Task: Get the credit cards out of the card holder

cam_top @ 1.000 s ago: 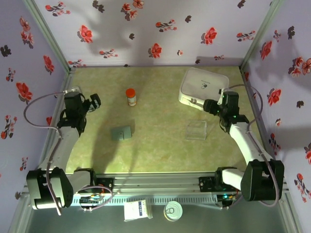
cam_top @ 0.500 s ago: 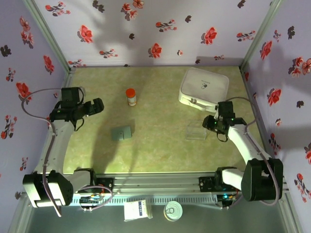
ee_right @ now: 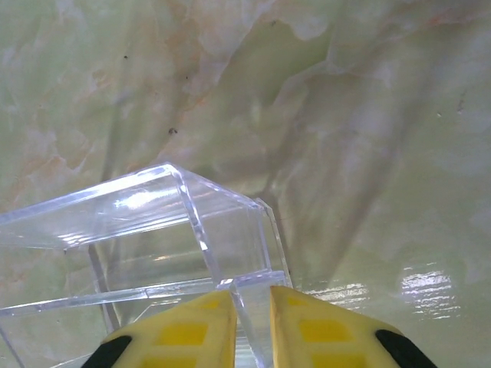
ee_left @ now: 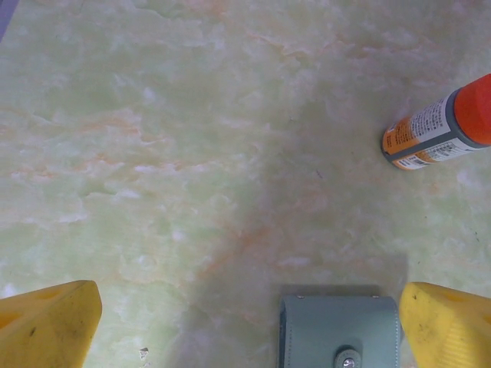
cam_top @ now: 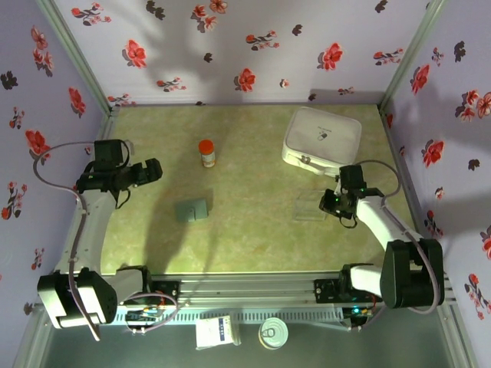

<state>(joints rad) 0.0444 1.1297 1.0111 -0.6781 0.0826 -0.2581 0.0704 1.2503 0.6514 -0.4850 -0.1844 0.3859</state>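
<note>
While the left pincer [cam_top: 151,170] is hanging above the left side of the worktop [cam_top: 253,176], its yellow fingers [ee_left: 50,326] are standing wide apart with nothing between them. In the left wrist view the grey-blue holder [ee_left: 340,333] is lying flat on the worktop at the bottom edge, close beside the right-hand finger, and a small metal stud is showing on its face. From above, the holder [cam_top: 191,209] is sitting left of centre, apart from the left pincer and nearer the bases than it. An orange-capped bottle [cam_top: 207,152] is standing upright beyond the holder, well apart from it; in the left wrist view the bottle [ee_left: 441,123] is showing at the right.

On the right side, the right pincer [cam_top: 328,202] is sitting at the right edge of the clear stand [cam_top: 310,205]. In the right wrist view the right pincer [ee_right: 252,310] is closed to a narrow slit, and a thin clear wall of the stand [ee_right: 153,222] is running into that slit, not yet pinched there. A white box [cam_top: 322,138] is resting at the far right corner, beyond the stand.
</note>
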